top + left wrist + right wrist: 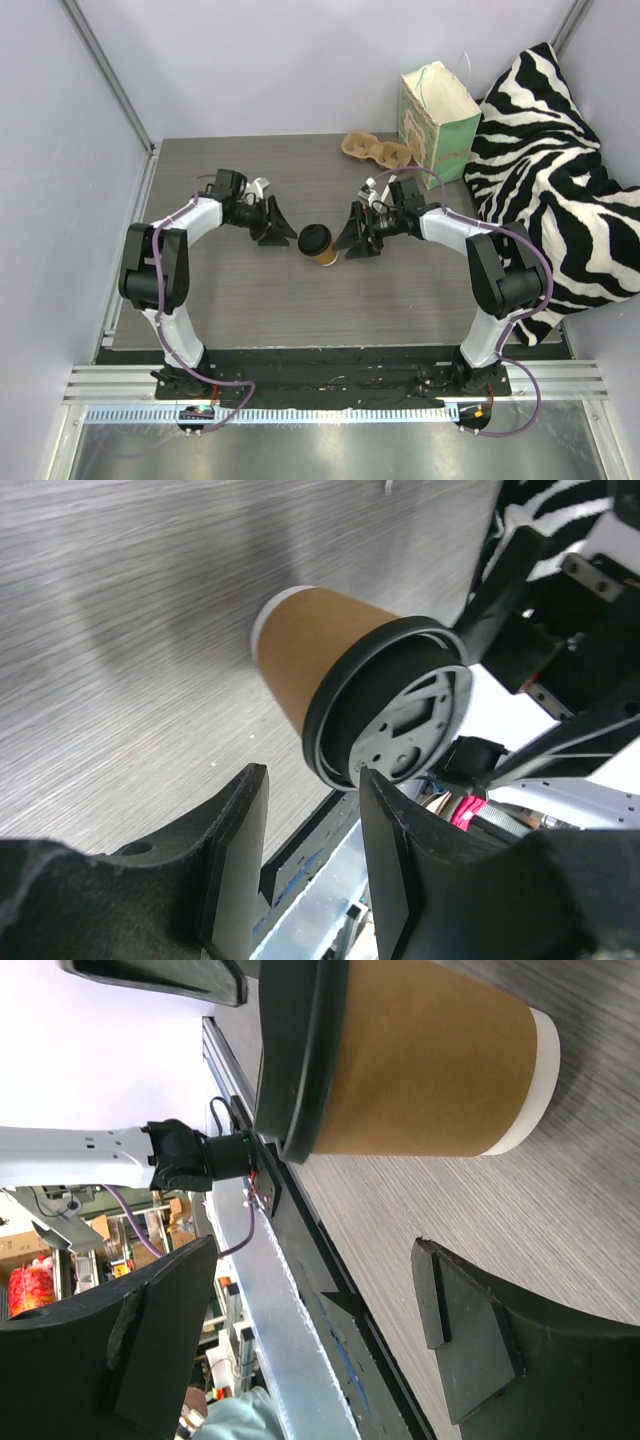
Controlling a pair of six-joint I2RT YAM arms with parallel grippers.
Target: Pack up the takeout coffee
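The takeout coffee point(319, 245), a tan-brown paper cup with a black lid, stands on the grey table between my two grippers. My left gripper point(277, 233) is just left of it, and in the left wrist view the cup point(320, 640) lies beyond the fingertips, its lid point(395, 705) towards them. The left gripper point(312, 780) is open with nothing between its fingers. My right gripper point(354, 240) is just right of the cup and open wide point(315, 1250). In the right wrist view the cup point(430, 1060) lies ahead of the fingertips, not between them.
A mint-green paper bag point(438, 110) with white string handles stands upright at the back right. A brown pulp cup carrier point(377, 150) lies beside it on its left. A zebra-striped cushion point(550, 170) fills the right side past the table edge.
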